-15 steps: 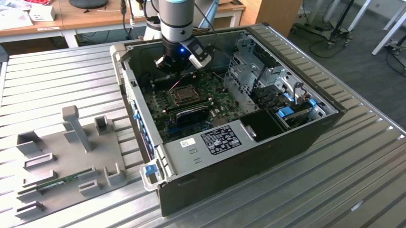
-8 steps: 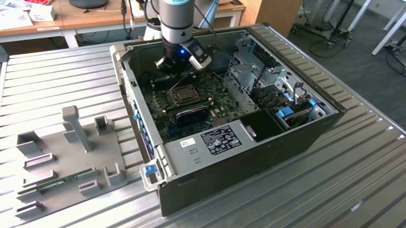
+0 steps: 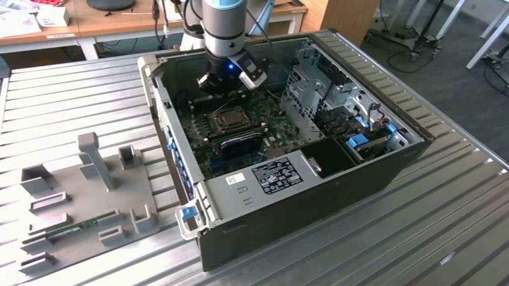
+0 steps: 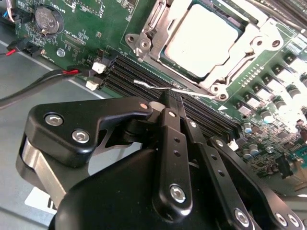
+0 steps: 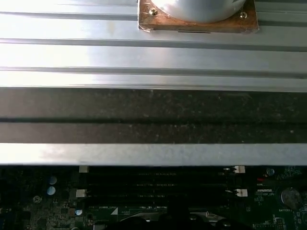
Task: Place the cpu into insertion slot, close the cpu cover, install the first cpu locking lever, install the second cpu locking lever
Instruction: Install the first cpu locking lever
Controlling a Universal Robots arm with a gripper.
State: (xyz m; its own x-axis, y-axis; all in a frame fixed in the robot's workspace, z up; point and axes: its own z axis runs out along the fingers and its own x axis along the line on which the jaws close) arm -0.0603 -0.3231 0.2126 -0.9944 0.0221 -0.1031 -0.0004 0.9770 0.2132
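In the second wrist view the gripper (image 4: pixel 165 98) has its black tip touching a thin silvery locking lever (image 4: pixel 175 89), which lies across the long black memory slots (image 4: pixel 129 74). The gripper is clenched, with nothing in it.

Just beyond, the cpu (image 4: pixel 201 38) sits in its socket with the cpu cover (image 4: pixel 156 28) lying down around it. A coin cell (image 4: pixel 45 19) sits on the green board.

The first wrist view shows the ribbed metal table (image 5: pixel 153 57) and a copper-coloured plate (image 5: pixel 148 21).

The exterior view sets the gripper (image 3: pixel 230 82) inside an open computer case (image 3: pixel 318 214), above the insertion slot (image 3: pixel 219 121). A white label (image 3: pixel 277 176) lies inside the case (print too small to read). On the exterior view's left a grey fixture tray (image 3: pixel 87 196) holds a green memory stick (image 3: pixel 80 229). Wooden desks (image 3: pixel 119 24) stand behind.
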